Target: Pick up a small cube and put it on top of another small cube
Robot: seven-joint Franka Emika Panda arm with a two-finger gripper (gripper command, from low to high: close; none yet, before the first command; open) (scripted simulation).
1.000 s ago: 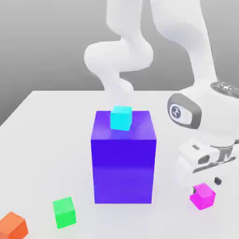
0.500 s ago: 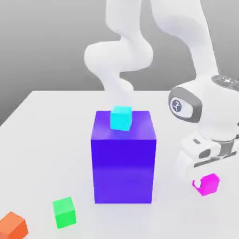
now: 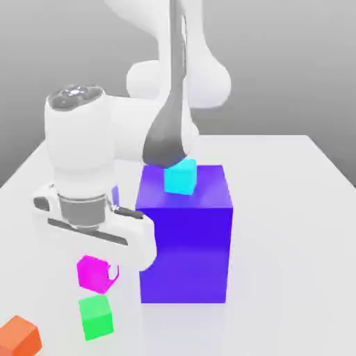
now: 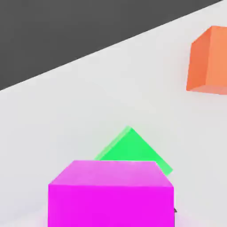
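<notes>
The small magenta cube [image 3: 92, 272] hangs in the air under my gripper [image 3: 98, 273], which is shut on it. Directly below, with a small gap, the small green cube [image 3: 95, 317] rests on the white table [image 3: 42, 174] near the front at the exterior view's left. In the hand view the magenta cube [image 4: 111, 193] fills the near field and the green cube [image 4: 133, 148] shows just beyond it, partly hidden by it.
A big blue-violet block [image 3: 184, 236] stands just to the exterior view's right of my hand, with a small cyan cube [image 3: 180, 176] on its top. A small orange cube [image 3: 19, 336] [image 4: 208, 60] lies at the front left corner.
My arm has swung from the right of the big block to its left, carrying the magenta cube off the table to a spot over the green cube.
</notes>
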